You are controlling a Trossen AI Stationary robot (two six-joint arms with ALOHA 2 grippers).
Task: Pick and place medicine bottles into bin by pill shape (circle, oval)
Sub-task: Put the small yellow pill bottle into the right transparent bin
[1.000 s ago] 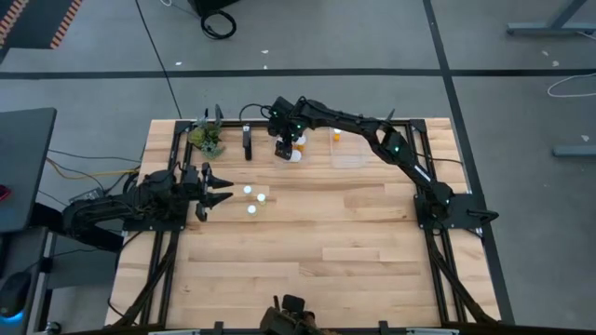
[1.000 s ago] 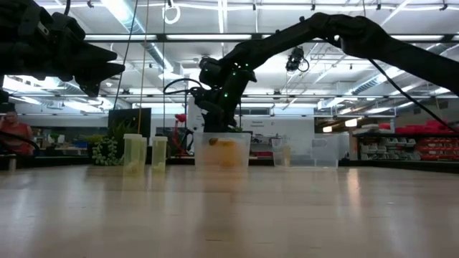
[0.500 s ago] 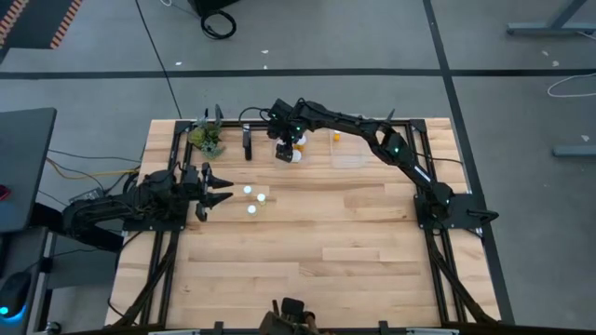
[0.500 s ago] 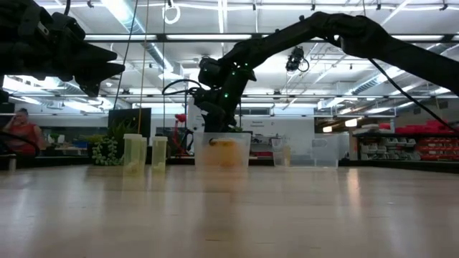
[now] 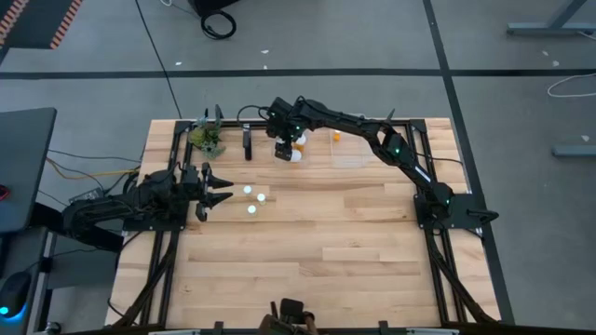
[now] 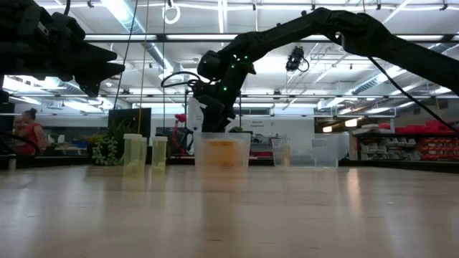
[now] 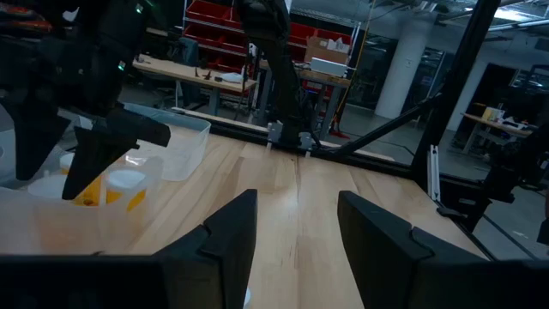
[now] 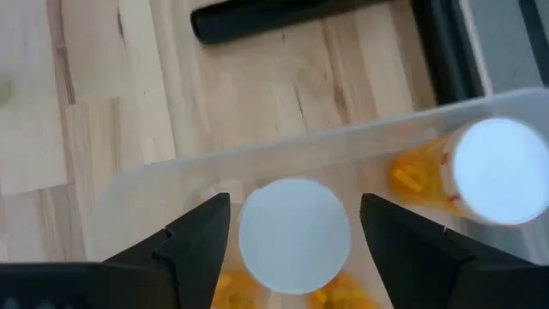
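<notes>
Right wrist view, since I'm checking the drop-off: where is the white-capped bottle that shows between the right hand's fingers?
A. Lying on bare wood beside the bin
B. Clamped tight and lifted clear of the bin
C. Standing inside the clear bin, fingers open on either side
C: the bottle stands inside the clear bin, with the right hand open around it, fingers apart from the cap.

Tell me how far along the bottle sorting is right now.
Done: two capped bottles stand in the clear bin under the right gripper. In hand: nothing; that gripper is open above them, and the left gripper waits open at the table's left. Left: three bottles on the table.
</notes>
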